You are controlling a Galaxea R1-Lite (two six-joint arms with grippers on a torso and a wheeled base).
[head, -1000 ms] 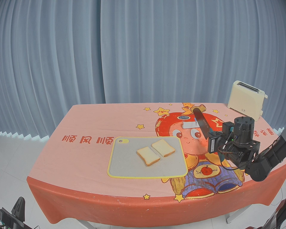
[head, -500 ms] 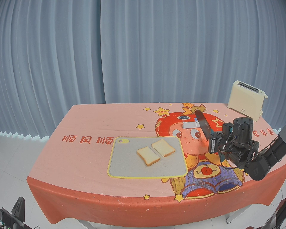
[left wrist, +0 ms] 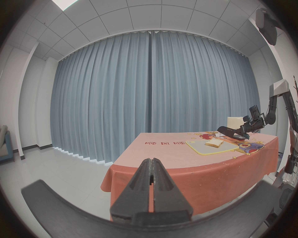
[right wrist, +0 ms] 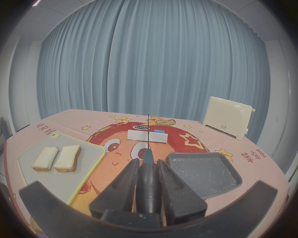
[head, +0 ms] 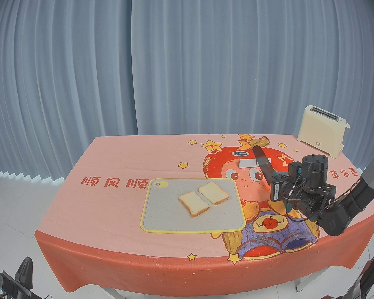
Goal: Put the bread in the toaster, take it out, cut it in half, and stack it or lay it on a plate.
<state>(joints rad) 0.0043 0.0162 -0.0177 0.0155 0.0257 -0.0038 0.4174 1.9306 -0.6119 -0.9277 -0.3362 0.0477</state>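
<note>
We're in a staged test room here: grey-blue curtains wall to wall, office ceiling tiles overhead, glossy white floor, one lone table in cartoon print.

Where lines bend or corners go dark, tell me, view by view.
Head view: the curtain folds bow outward at the sides, and the table curves along its front edge. Left wrist view: strong fisheye, black corners, ceiling tiles arc, one bright light panel. Right wrist view: dark ring around the frame, and the knife blade shows edge-on as a thin line beyond the right tool.
</note>
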